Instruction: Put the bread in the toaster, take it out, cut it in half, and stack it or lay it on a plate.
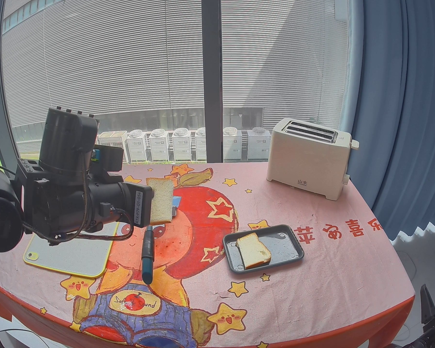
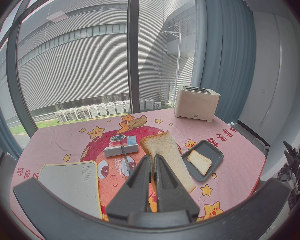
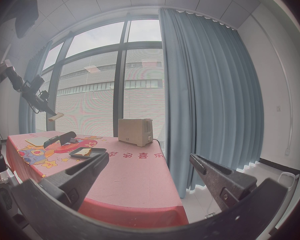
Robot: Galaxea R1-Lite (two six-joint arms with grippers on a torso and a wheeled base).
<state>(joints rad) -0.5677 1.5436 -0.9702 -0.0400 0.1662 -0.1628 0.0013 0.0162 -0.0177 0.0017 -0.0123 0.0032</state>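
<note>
Left gripper is seen in the left wrist view with its jaws pinched narrow on one edge of a bread slice, which is held clear of the table. A second piece of bread lies flat in the dark tray. The white toaster stands at the far side by the window, well apart from the held slice. The cutting board and the knife lie nearer.

In the head view the held slice is shown upright above the tablecloth, between cutting board and tray, with the knife lying on the cloth near it. Pale crumb and a thin tan crust are seen (no browning can be made out, so the slice is judged untoasted). The toaster's two slots face upward, and nothing is seen standing in them.

In the right wrist view the right gripper is spread wide with nothing in it, off beyond the table's edge and well apart from the toaster.

Two risks are judged from here. The slice is soft and gripped at one edge only, so it could sag, tear or slip out if it were swung quickly toward the toaster. If it were brought to a slot tilted, a corner could catch on the rim, and the bread would be crumpled rather than dropped in.
</note>
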